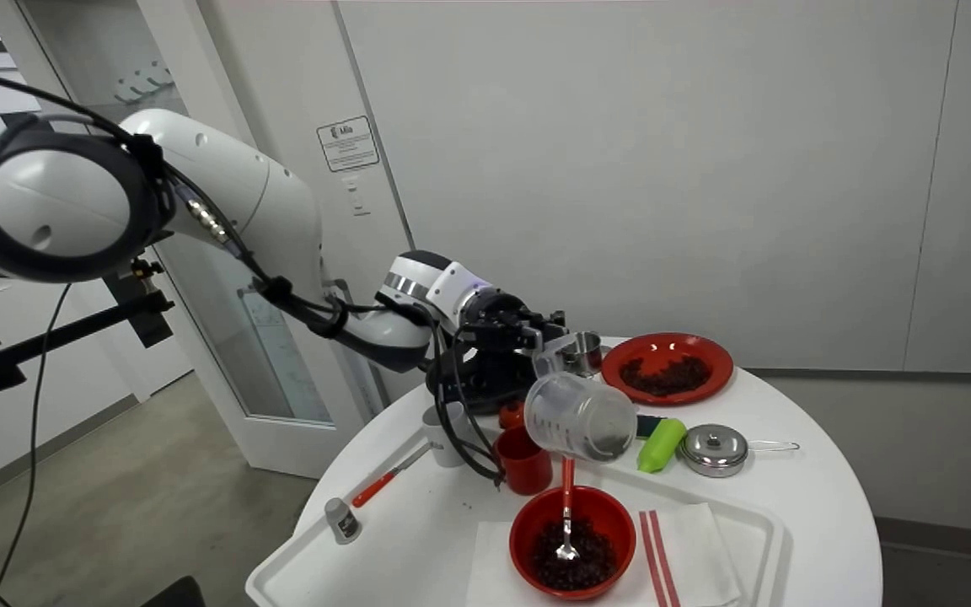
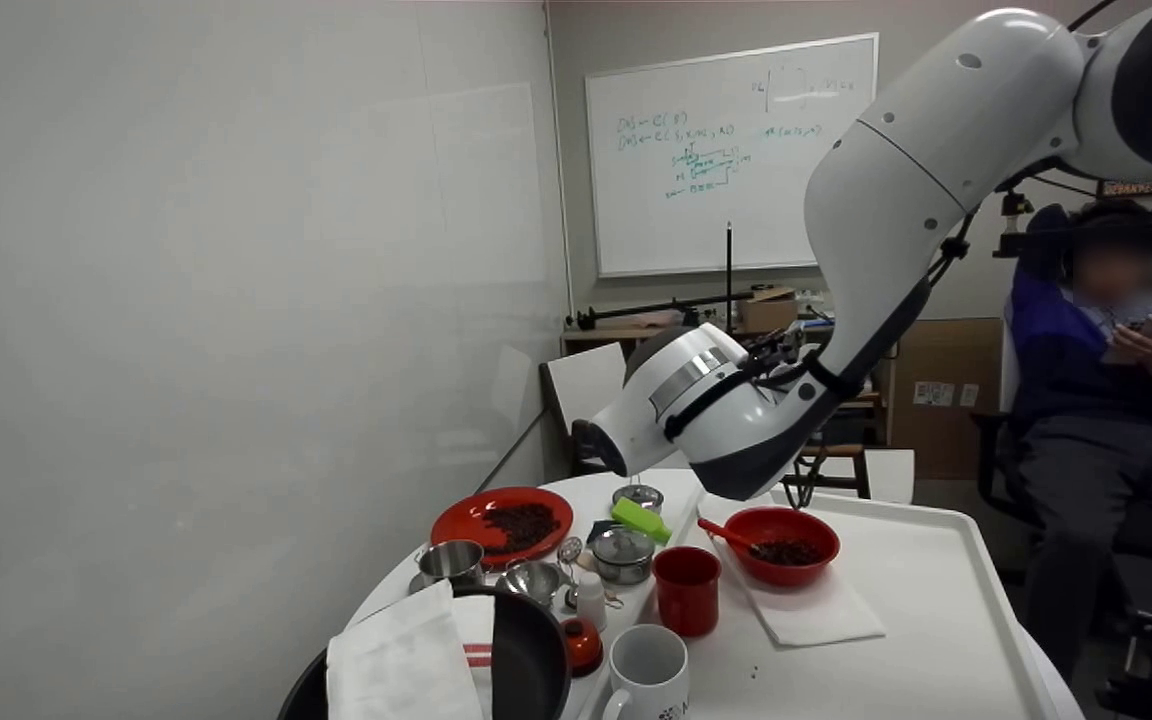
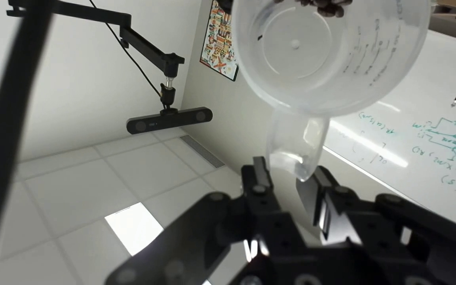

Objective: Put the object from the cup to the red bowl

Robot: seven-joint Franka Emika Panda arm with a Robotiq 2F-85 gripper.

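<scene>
White surface [image 1: 827,514] below, claw [image 3: 290,174] pinching the cup [image 1: 578,417] by its handle [image 3: 297,132]; pour slowly, centred over the red bowl [image 1: 609,516].

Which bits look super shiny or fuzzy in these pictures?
In the wrist view, glare streaks the whiteboard, bright glints sit on the clear cup's handle, the ceiling light glows plain white, and the dark strip at left looks fuzzy; in an exterior view, the seated person's face is blurred.
</scene>
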